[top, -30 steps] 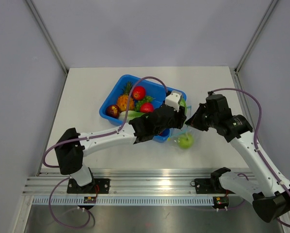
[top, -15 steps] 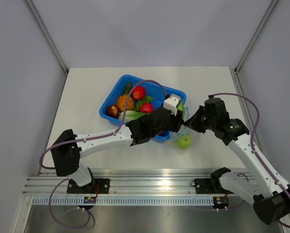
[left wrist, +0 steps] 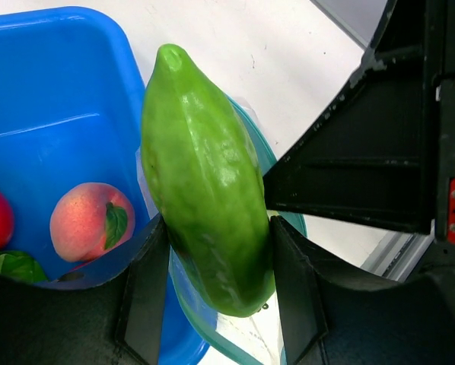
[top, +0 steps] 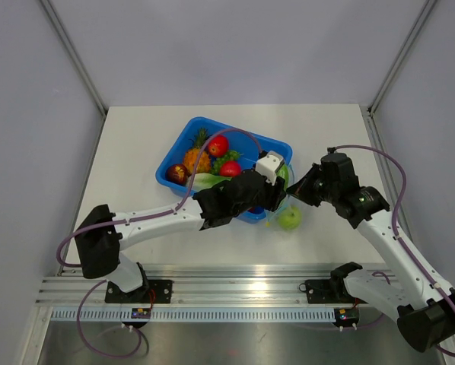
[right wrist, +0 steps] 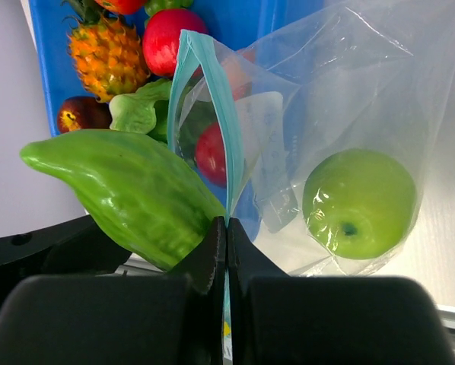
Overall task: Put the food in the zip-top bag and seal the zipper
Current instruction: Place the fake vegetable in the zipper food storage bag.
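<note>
The clear bag (right wrist: 349, 99) stands just off the near right corner of the blue tray (left wrist: 52, 91), with a green apple (right wrist: 358, 201) inside it. Its teal zipper (right wrist: 205, 99) gapes open, and my right gripper (right wrist: 226, 243) is pinched tight on the right side of that strip. My left gripper (left wrist: 216, 293) is clamped around a long green pepper (left wrist: 205, 182), held at the bag's mouth over the teal rim. In the tray lie a peach (left wrist: 87, 220), pineapple (right wrist: 106, 57), red apples (right wrist: 167, 38), lettuce (right wrist: 136, 110) and a dark fruit (right wrist: 79, 114).

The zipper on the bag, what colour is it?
Light teal-blue. The zipper shows best in the right wrist view.
</note>
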`<state>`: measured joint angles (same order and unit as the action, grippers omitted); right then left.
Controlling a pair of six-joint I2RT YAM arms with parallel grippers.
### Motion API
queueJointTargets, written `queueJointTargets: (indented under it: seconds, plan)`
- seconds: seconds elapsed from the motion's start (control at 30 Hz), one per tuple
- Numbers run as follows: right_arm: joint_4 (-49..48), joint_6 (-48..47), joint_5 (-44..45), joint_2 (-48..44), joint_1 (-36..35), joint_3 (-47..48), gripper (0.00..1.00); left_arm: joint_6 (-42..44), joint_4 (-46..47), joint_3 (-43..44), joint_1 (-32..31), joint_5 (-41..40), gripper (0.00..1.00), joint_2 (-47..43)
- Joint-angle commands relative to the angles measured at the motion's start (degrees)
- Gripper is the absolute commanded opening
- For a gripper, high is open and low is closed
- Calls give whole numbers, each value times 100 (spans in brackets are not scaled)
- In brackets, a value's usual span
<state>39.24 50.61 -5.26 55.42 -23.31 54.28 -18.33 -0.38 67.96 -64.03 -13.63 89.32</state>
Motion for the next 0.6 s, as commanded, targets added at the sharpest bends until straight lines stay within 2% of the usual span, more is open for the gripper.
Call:
queueJointTargets:
  seconds: [0.0,0.2,0.57]
  plan:
    - [-593,160,-124,-5,-7,30,0,171,258,-29,-39,238,0,-266]
    - [-716,204,-195,4,-16,-31,0,268,179,6,-48,483,0,-169]
    - [-576,186,-63,-163,-16,-49,0,769,-568,41,-4,1073,0,-204]
